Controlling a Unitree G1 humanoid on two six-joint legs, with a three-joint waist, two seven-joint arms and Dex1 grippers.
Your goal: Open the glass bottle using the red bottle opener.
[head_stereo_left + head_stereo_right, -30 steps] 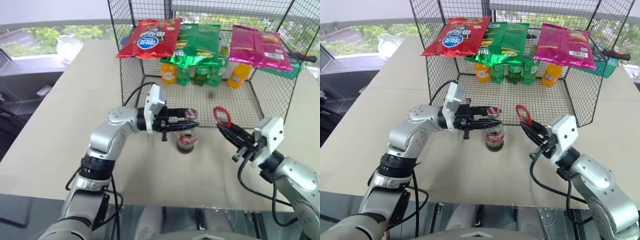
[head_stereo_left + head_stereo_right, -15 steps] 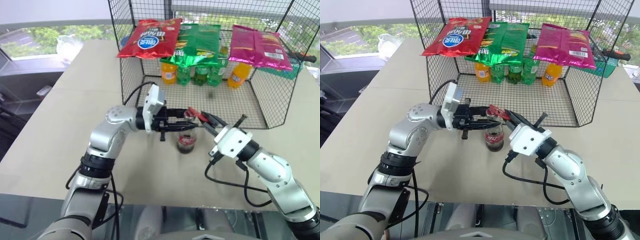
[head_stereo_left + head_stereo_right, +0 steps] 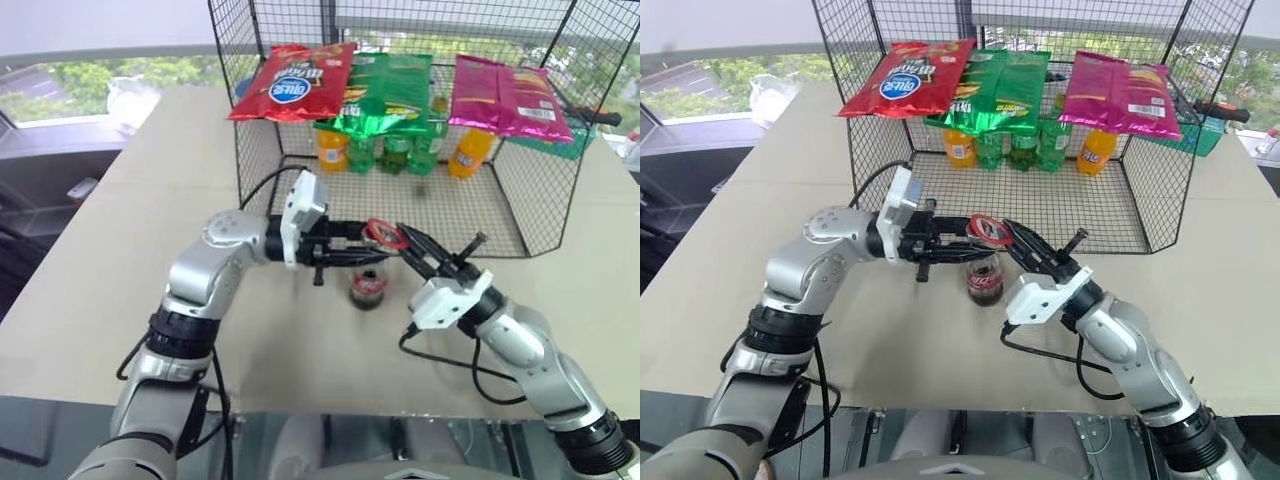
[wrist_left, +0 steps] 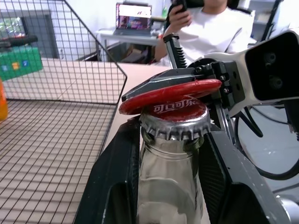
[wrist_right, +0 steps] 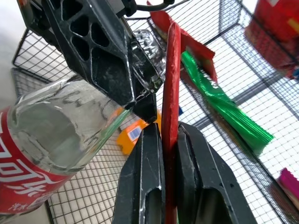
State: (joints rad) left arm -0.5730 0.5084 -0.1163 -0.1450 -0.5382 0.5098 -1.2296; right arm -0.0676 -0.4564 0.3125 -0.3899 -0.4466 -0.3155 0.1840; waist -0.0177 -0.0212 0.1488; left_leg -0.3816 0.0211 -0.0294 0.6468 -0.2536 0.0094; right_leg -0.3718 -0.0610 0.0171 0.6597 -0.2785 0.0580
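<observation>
In the middle of the frame, the small clear glass cola bottle (image 3: 368, 288) stands on the beige surface (image 3: 120, 260). The left tool (image 3: 375, 248) holds its neck. The right tool (image 3: 408, 243) is closed on the flat red bottle opener (image 3: 385, 235), whose ring lies on the cap. If the ring misses the cap edge, it may slip off or tip the bottle.

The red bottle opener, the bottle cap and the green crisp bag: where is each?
red bottle opener (image 4: 170, 93), left wrist view, its flat head.
bottle cap (image 4: 174, 122), left wrist view, crimped edge.
green crisp bag (image 3: 388, 88), left eye view, its front.
</observation>
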